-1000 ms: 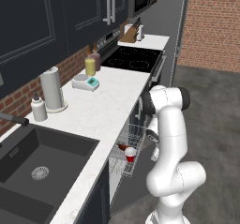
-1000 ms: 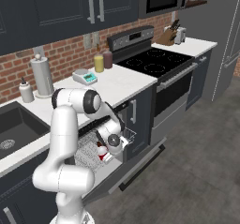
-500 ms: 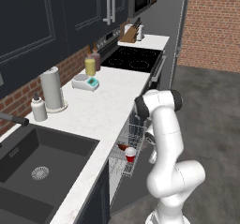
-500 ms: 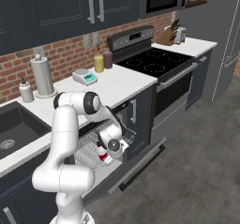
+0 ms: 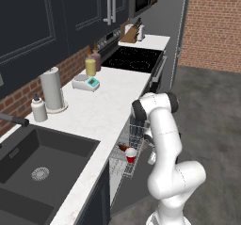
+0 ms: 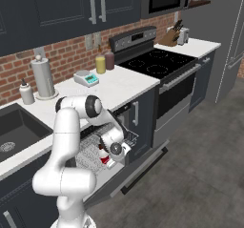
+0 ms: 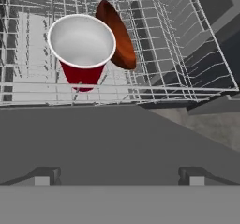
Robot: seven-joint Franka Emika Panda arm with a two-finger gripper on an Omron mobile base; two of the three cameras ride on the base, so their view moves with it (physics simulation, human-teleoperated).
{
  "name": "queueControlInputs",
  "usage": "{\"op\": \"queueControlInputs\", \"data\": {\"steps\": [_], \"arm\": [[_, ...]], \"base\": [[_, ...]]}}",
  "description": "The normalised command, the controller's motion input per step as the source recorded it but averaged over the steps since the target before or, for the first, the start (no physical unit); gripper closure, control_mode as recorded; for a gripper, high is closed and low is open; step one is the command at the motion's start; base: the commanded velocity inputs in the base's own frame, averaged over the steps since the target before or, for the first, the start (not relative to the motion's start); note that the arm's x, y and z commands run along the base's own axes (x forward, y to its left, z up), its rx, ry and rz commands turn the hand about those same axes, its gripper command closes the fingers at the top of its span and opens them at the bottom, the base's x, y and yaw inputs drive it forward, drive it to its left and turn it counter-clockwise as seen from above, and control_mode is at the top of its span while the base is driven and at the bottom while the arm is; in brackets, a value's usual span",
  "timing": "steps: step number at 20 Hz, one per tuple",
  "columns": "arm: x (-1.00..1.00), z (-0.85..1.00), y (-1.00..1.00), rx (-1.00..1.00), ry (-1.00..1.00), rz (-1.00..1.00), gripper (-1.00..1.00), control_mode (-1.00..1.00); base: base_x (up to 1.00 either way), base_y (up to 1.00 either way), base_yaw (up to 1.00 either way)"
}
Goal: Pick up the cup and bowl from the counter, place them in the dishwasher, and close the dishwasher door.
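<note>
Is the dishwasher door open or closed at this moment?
Open. The dishwasher door lies dropped down flat, and the wire rack is pulled out over it, with the cup and the bowl inside.

Red brick backsplash (image 6: 57, 55); dark upper cabinets (image 6: 57, 7) with bar handles; black-topped stove (image 6: 159, 62) at far right; grey concrete floor (image 6: 200, 174); brick wall (image 5: 214, 26) beyond.
</note>
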Motion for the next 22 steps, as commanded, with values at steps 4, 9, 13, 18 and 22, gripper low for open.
{"op": "queueControlInputs", "data": {"steps": [4, 9, 13, 18, 22], "arm": [[0.24, -0.25, 0.00, 0.00, 0.00, 0.00, -1.00, -1.00], [0.27, -0.36, 0.00, 0.00, -0.01, 0.00, -1.00, -1.00], [0.28, -0.24, 0.00, 0.00, 0.00, 0.00, -1.00, -1.00], [0.36, -0.12, 0.04, 0.00, 0.00, 0.00, -1.00, -1.00], [0.44, -0.08, 0.20, 0.00, 0.00, 0.00, -1.00, -1.00]], "base": [[0.00, 0.00, 0.00], [0.00, 0.00, 0.00], [0.00, 0.00, 0.00], [0.00, 0.00, 0.00], [0.00, 0.00, 0.00]]}}
